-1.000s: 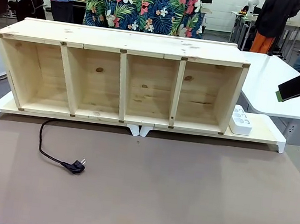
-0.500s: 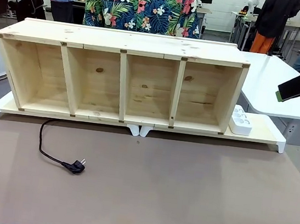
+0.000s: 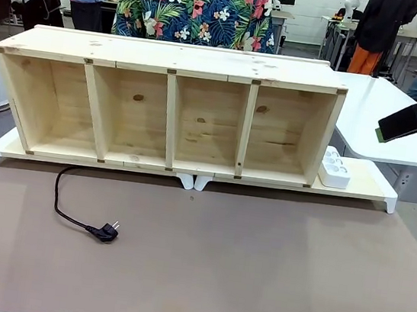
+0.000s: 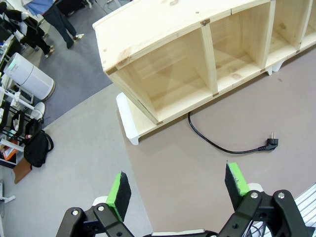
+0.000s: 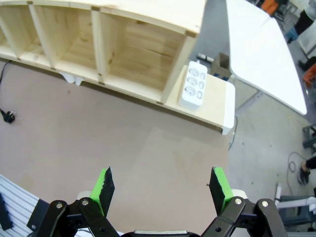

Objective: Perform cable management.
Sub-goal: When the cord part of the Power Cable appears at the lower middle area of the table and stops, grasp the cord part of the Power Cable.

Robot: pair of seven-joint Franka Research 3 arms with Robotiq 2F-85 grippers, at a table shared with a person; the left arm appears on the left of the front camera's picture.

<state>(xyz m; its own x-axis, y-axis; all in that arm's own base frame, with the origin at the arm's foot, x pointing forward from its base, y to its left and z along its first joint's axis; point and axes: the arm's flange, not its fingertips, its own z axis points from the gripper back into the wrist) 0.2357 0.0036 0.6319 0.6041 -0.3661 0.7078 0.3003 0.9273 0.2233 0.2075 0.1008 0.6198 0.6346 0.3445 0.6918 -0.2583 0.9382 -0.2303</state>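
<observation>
Counter (image 3: 255,270): a brown surface that carries everything, bare across its middle and right.
Wooden shelf (image 3: 175,59): lies on its side along the far edge, with four open compartments facing the robot. A hand sweeping low could knock its front edge.
Person (image 3: 205,9): stands behind the shelf in a floral shirt. No human hands are over the counter.
White base (image 3: 374,185): a low stand under the shelf, jutting out at the right end.
Left hand (image 4: 177,185): green pads set wide with nothing between them, high above the counter's left part, with the cable below and ahead of it.
Right hand (image 5: 162,184): also wide and empty, held high on the right, with the power strip ahead of it.
Power strip (image 3: 335,171): white, on the base just beside the shelf's right wall. It is loose, so a push on it may slide it off.
Cable (image 3: 61,198): comes out from under the base below the leftmost compartment and curves across the counter, well apart from the strip. It is thin and glossy, so a pinch may slip, and its hidden end may snag if it is pulled.
Plug (image 3: 106,231): lies flat at the cable's near end. A grip there may twist the pins off line.
</observation>
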